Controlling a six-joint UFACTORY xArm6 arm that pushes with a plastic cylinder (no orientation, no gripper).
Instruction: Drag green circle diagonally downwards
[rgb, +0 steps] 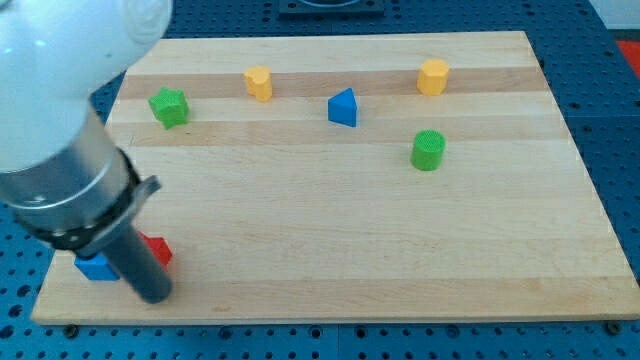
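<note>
Green circle (427, 150) stands at the view's right (well apart from my tip (152, 293), which carries nothing, beside the red block (158, 248)).

Board (330, 240): pale wood, smooth, matt. Green circle (427, 150): ribbed plastic. Arm housing (60, 60): glossy white.

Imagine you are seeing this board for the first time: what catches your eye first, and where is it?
The big white and grey arm fills the view's left, its dark rod ending at my tip near the board's bottom-left corner, right beside a red block and a blue block. Far off, toward the view's right, stands the green circle, alone on bare wood.
</note>
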